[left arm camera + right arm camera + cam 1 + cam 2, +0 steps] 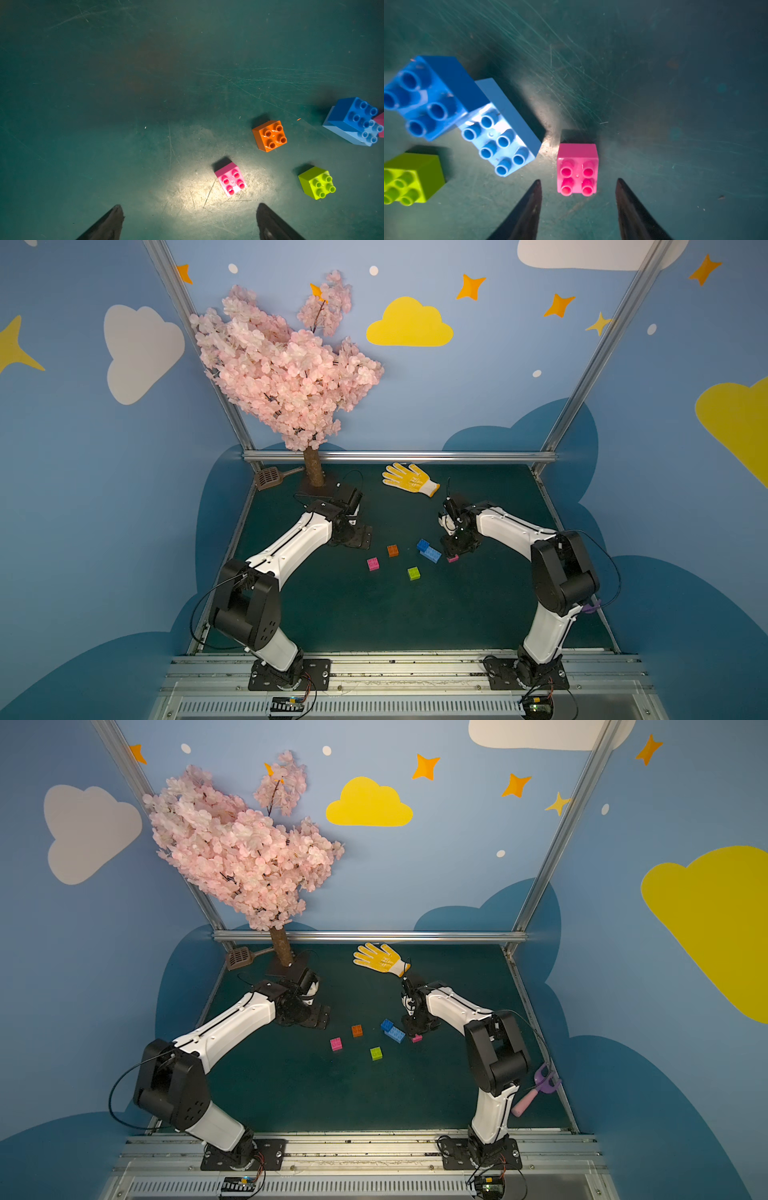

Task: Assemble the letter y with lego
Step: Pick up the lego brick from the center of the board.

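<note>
The lego lies on the dark green mat. A blue brick point(436, 91) sits on one end of the longer light-blue brick point(506, 128). An orange brick point(270, 136), a lime green brick point(316, 182) and a pink brick point(230, 178) lie apart from each other. My right gripper point(578, 179) is open low over a second pink brick point(453, 558), a finger on either side with gaps. My left gripper point(189, 205) hangs wide open and holds nothing, just short of the first pink brick. No letter y is in view.
A yellow glove point(409, 479) lies at the back of the mat. The blossom tree's trunk point(313, 472) and a brown scoop point(268, 477) stand at the back left. A pink-handled purple tool point(536, 1092) lies by the right edge.
</note>
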Robot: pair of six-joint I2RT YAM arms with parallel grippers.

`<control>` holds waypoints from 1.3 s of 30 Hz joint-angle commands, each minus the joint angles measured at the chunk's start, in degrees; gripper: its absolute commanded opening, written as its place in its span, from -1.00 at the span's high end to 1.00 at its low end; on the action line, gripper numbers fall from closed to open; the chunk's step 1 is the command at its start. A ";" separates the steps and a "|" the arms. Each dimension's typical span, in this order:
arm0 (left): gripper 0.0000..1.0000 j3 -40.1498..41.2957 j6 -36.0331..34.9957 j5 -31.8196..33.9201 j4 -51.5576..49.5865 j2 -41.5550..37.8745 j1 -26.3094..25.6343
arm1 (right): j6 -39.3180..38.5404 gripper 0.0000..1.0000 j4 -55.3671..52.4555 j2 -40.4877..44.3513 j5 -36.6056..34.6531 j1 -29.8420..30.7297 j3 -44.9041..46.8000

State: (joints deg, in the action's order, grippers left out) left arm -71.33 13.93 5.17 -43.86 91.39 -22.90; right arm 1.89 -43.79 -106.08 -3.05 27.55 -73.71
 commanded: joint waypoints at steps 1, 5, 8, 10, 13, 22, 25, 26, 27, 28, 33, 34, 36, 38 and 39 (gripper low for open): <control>-0.95 1.09 0.88 -0.92 0.20 -2.30 0.13 | -0.88 -0.10 -1.04 -0.79 -0.73 0.13 -0.39; -0.91 1.40 2.21 -0.70 0.66 -2.96 0.39 | -1.42 -0.08 -1.12 -1.51 -0.99 0.13 -0.63; -0.90 1.46 2.73 -1.84 1.05 -3.23 0.65 | -1.87 -0.05 -1.10 -2.35 -0.91 0.07 -1.04; -0.90 1.59 2.82 -2.98 1.54 -3.55 0.72 | -1.99 -0.03 -0.89 -2.80 -0.77 0.09 -1.17; -0.90 1.93 2.77 -3.08 2.17 -3.92 1.00 | -2.24 0.02 -0.65 -3.49 -0.64 0.02 -1.57; -0.91 1.82 2.93 -3.23 2.07 -3.60 1.83 | -2.45 0.12 -0.25 -4.65 -0.04 0.00 -2.22; -0.90 1.81 2.81 -3.33 2.02 -3.50 1.97 | -2.51 0.12 -0.24 -4.83 -0.21 -0.04 -2.57; -0.90 1.81 2.78 -3.32 2.02 -3.47 2.05 | -2.46 0.12 -0.25 -4.92 -0.25 -0.10 -2.67; -0.91 1.81 2.77 -3.32 1.86 -3.48 2.06 | -2.49 0.12 -0.31 -4.97 -0.20 -0.10 -2.79; -0.91 1.81 2.79 -3.32 1.93 -3.49 2.09 | -2.48 0.12 -0.27 -4.99 -0.20 -0.07 -2.86; -0.91 1.81 2.75 -3.00 1.87 -3.30 2.14 | -1.97 0.07 0.11 -4.92 -0.36 -0.11 -2.76; -0.91 1.72 2.73 -2.93 1.75 -3.30 2.11 | -1.89 0.08 0.11 -4.92 -0.38 -0.13 -2.68; -0.91 1.77 2.70 -2.89 1.74 -3.37 2.07 | -1.77 0.10 0.28 -4.84 -0.21 -0.11 -2.52; -0.92 1.81 2.80 -2.64 1.75 -3.34 2.12 | -1.63 0.17 0.53 -4.70 0.04 -0.09 -2.27; -0.91 1.74 2.76 -2.62 1.75 -3.31 2.10 | -1.63 0.22 0.63 -4.75 0.13 -0.07 -2.23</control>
State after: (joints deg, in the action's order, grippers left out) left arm -69.93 16.51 2.52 -41.93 88.73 -21.02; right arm -0.10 -43.38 -110.26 -3.46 27.53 -75.11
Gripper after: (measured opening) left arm 0.957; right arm 0.401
